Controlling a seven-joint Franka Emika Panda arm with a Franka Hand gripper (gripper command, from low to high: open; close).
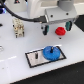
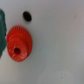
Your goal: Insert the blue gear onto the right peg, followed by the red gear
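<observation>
Already the flat bright-blue plastic toothed gear (image 1: 50, 53) sits on the plate, so the risk is the wide-open gripper (image 1: 51, 29) descending off-centre and nudging the small bright-red plastic gear (image 1: 60, 31) across the white worktop (image 1: 15, 56).

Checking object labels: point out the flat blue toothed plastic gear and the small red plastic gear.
flat blue toothed plastic gear (image 1: 50, 53), exterior view, on its top face.
small red plastic gear (image 2: 19, 44), wrist view, on its face beside the hub.

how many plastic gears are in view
2. The wide bright-blue plastic gear sits on the black-framed grey plate, toward the exterior view's right. The small bright-red plastic gear lies on the white table, beyond the plate.
</observation>
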